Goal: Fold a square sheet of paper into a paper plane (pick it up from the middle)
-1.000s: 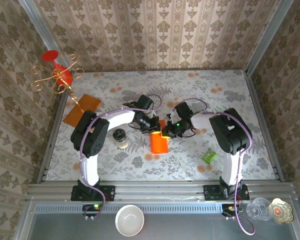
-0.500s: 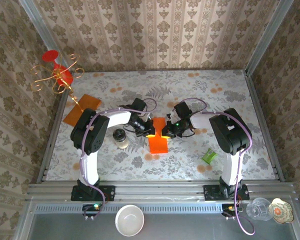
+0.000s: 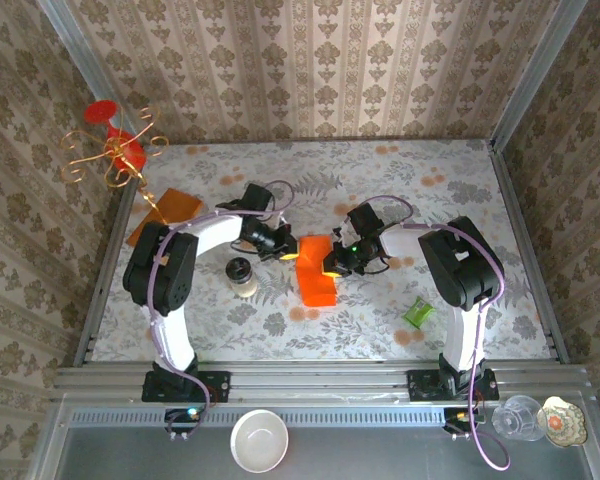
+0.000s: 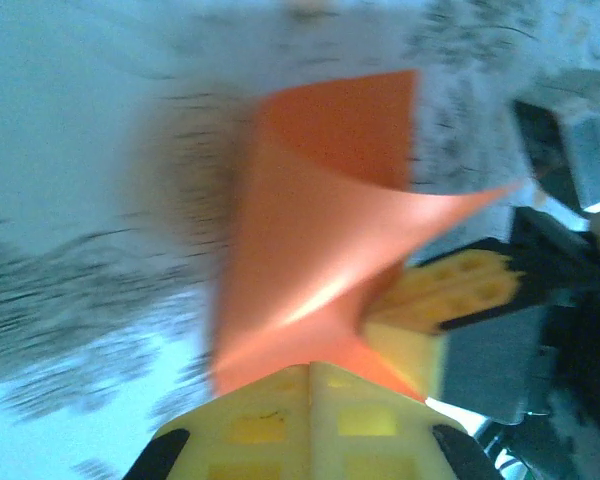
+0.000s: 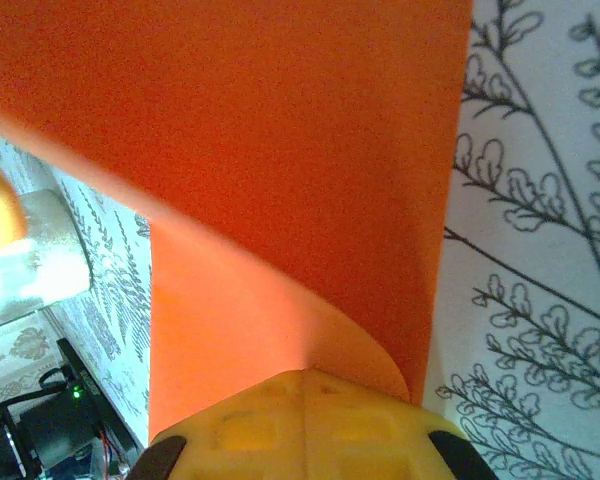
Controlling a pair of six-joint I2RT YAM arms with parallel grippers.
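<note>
Displacement of left gripper outward from right gripper over the last second. Both finger pairs pressed together, only the right pair pinching square sheet of paper, curled between them. Likely getting ready for next crease.

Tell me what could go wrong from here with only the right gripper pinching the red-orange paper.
The left gripper is shut on nothing and the right gripper on the square sheet of paper, which twists between them; pulling on it could tear it or set a stray crease.
The two grippers sit close together and might collide.
The small jar beside the left arm could get knocked.
</note>
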